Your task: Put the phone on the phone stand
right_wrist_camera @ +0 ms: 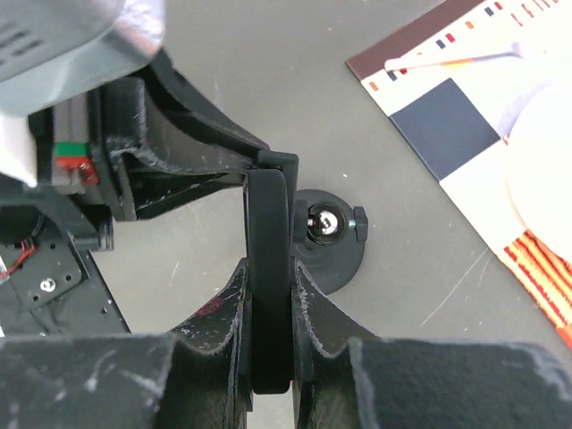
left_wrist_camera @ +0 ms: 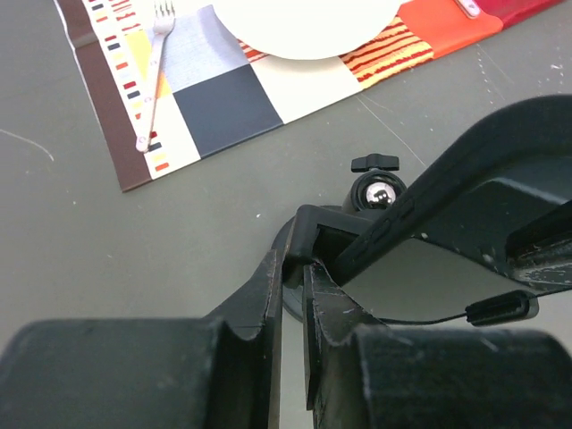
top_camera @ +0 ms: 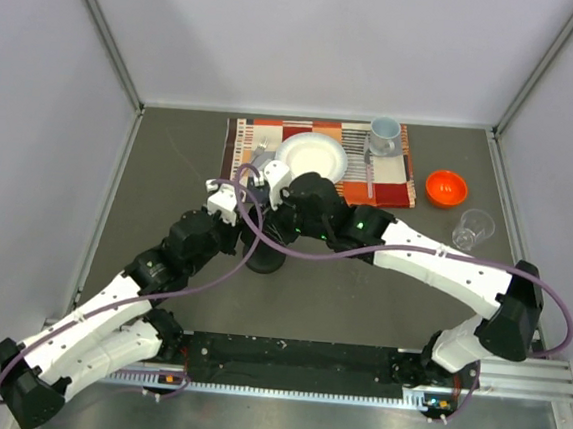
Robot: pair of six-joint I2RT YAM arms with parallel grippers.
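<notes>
The phone [right_wrist_camera: 268,223] is a black slab seen edge-on, clamped between my right gripper's [right_wrist_camera: 268,268] fingers and held upright just above the phone stand [right_wrist_camera: 335,255]. The stand has a round disc base and a shiny ball joint. In the left wrist view the phone [left_wrist_camera: 420,210] slants across the right, its lower edge in the stand's small black cradle in front of the ball joint [left_wrist_camera: 375,192]. My left gripper [left_wrist_camera: 295,264] is shut on that cradle piece. From above, both grippers meet over the stand's base [top_camera: 262,261]; the phone is hidden there.
A patterned placemat [top_camera: 395,179] lies behind, with a white plate [top_camera: 312,157], a cup [top_camera: 382,135] and a fork [left_wrist_camera: 152,71]. An orange bowl [top_camera: 446,187] and a clear glass [top_camera: 473,229] stand at the right. Walls enclose the table.
</notes>
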